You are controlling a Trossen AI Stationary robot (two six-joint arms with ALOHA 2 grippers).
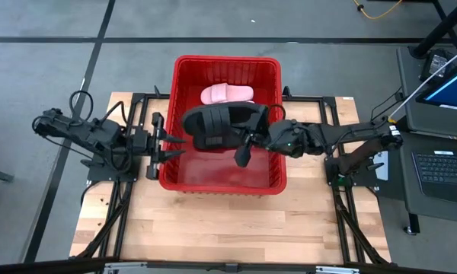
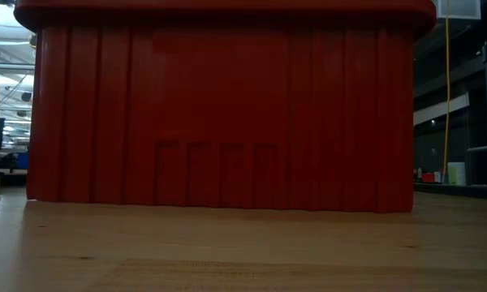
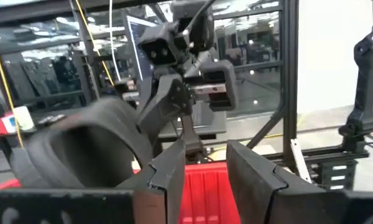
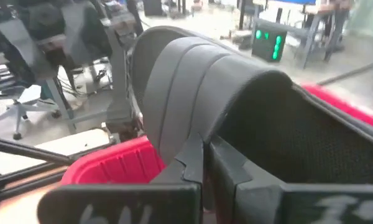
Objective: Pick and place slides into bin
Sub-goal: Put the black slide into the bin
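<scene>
The red bin [image 1: 227,183] stands mid-table; the low view shows only its near wall [image 2: 219,113]. One pale pink slide [image 1: 227,93] lies inside at the far end. My right gripper [image 1: 248,135] is over the bin and shut on a black slide [image 1: 217,125], which also shows in the right wrist view [image 4: 193,81] and the left wrist view [image 3: 81,149]. My left gripper [image 1: 170,147] is open and empty at the bin's left rim; its gap shows in the left wrist view [image 3: 205,168]. A second black slide shows below the held one, and the edge of a second pink slide shows beside the first. My right gripper pinches the edge of the black slide's wide strap [image 4: 185,134] between its two fingers, one on the ribbed outer side and one on the mesh lining inside. The fingers come level from the table's right. The slide is lifted clear above the bin, tilted on its side.
The table's metal frame rails [image 1: 137,99] run along the left and right of the bin. Bare wooden tabletop [image 1: 228,228] lies between the bin and the near edge. A laptop and monitor [image 1: 442,160] stand beyond the table's right edge.
</scene>
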